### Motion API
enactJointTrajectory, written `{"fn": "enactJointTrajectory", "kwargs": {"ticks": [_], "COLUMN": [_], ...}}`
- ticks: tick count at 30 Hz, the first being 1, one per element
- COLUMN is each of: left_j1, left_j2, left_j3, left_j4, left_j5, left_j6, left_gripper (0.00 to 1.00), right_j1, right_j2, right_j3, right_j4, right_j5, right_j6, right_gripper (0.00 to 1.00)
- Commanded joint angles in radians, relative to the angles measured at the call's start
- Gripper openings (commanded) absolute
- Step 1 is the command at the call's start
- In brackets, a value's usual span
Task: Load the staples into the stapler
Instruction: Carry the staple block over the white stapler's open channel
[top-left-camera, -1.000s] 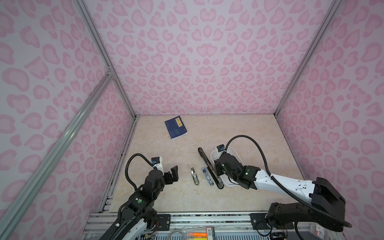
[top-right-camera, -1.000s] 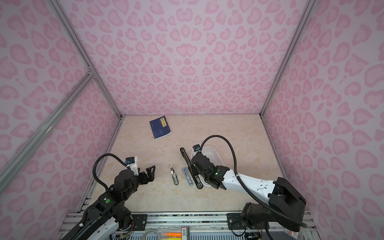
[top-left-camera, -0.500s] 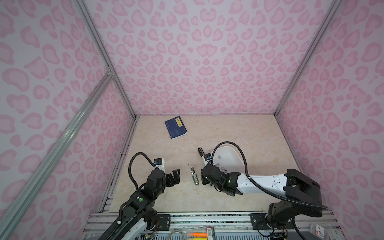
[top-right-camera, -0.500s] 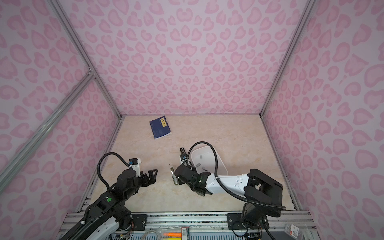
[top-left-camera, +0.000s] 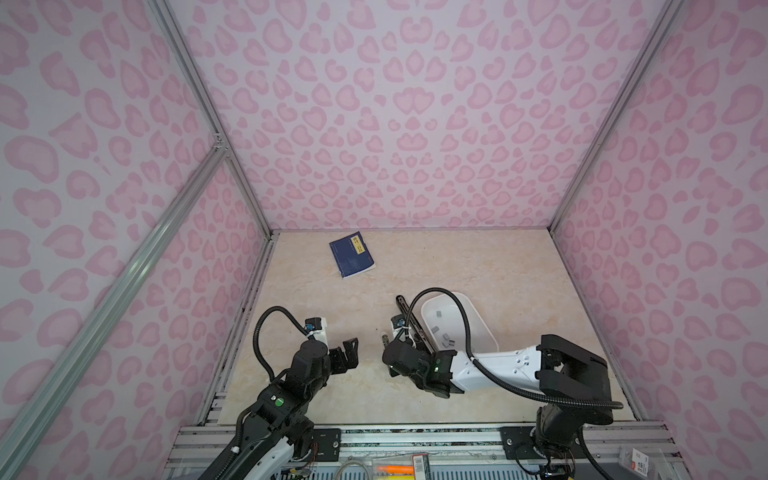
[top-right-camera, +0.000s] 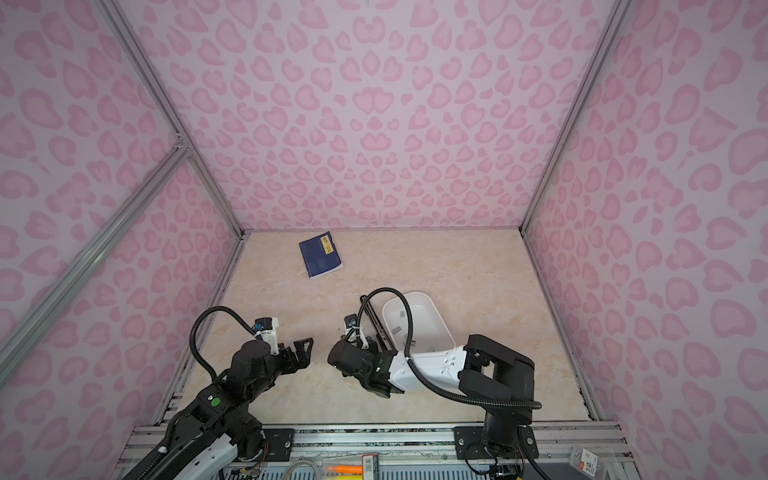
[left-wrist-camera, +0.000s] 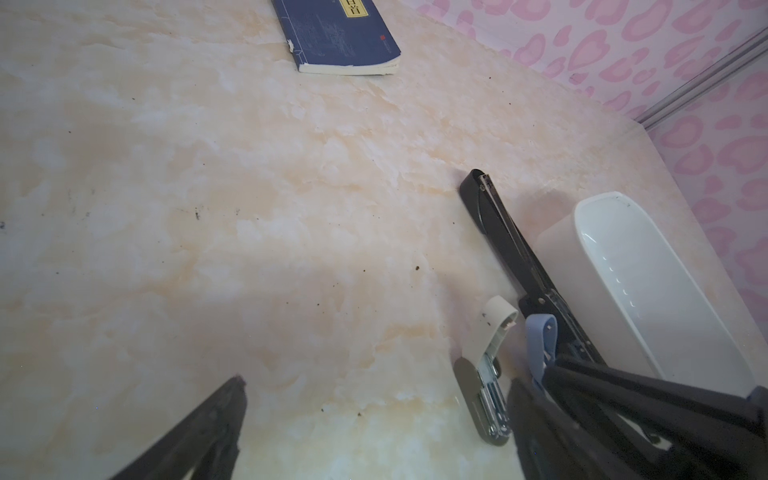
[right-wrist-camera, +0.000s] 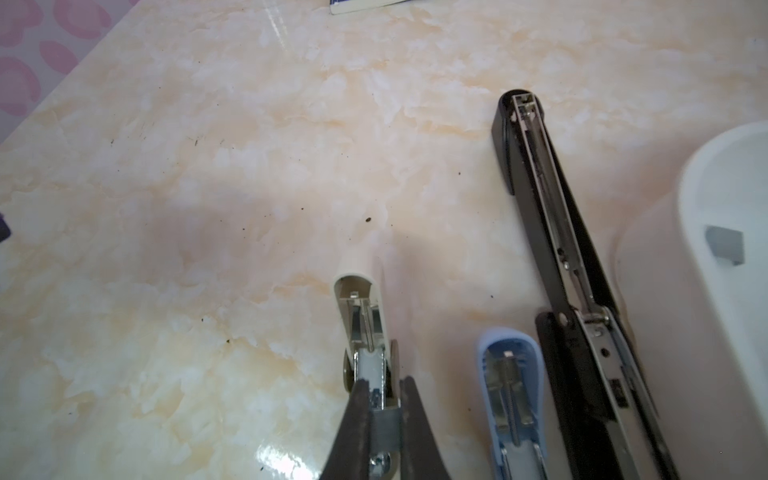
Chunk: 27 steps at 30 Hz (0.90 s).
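Staples (right-wrist-camera: 385, 432) pinched in right gripper (right-wrist-camera: 384, 382), low over cream stapler (right-wrist-camera: 360, 316); left gripper (top-left-camera: 348, 352) spread; we lose stapler's near end.

the right arm's fingers (right-wrist-camera: 353, 424) have swung away from the white tray (right-wrist-camera: 731, 174) to the cream stapler (right-wrist-camera: 361, 316).

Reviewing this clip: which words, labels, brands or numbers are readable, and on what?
Nothing reads clearly.
Book, yellow label: dark characters, cut off in the left wrist view, too small in both top views.
Book cover, pale fine print: too small.
Barcode sticker: blurred.
Packet, red-and-white label: too small.
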Motion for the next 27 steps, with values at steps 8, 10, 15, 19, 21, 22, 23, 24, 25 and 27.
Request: {"fn": "enactJointTrajectory", "kwargs": {"ticks": [8,10,15,19,21,22,23,24,25,27], "left_j1": [0.000,0.000,0.000,0.000,0.000,0.000,0.000,0.000,-0.001,0.000], "left_j2": [-0.094,-0.115,-0.158,-0.177,-0.179,-0.180,-0.180,-0.178,-0.178,-0.176], "left_j3": [-0.025,-0.029,-0.037,-0.042,-0.043,-0.043,-0.043,-0.042,-0.041,-0.041], "left_j4": [-0.015,-0.021,-0.033,-0.039,-0.040,-0.041,-0.040,-0.039,-0.040,-0.040], "left_j5": [-0.021,-0.021,-0.031,-0.036,-0.037,-0.037,-0.039,-0.039,-0.040,-0.041], "left_j6": [-0.017,-0.019,-0.022,-0.023,-0.023,-0.023,-0.023,-0.023,-0.023,-0.024], "left_gripper": [0.96,0.96,0.95,0.95,0.95,0.95,0.95,0.95,0.95,0.95], "right_j1": [0.043,0.043,0.043,0.049,0.050,0.051,0.052,0.053,0.054,0.053], "right_j2": [0.076,0.076,0.079,0.100,0.111,0.114,0.116,0.120,0.122,0.129], "right_j3": [0.064,0.061,0.067,0.087,0.096,0.102,0.106,0.109,0.112,0.116], "right_j4": [-0.097,-0.104,-0.116,-0.129,-0.134,-0.137,-0.140,-0.144,-0.145,-0.146], "right_j5": [0.064,0.070,0.072,0.068,0.067,0.068,0.068,0.069,0.070,0.071], "right_j6": [0.001,0.004,0.001,-0.001,-0.001,-0.002,-0.003,-0.003,-0.004,-0.003], "right_gripper": [0.08,0.08,0.08,0.08,0.08,0.08,0.08,0.08,0.08,0.08]}}
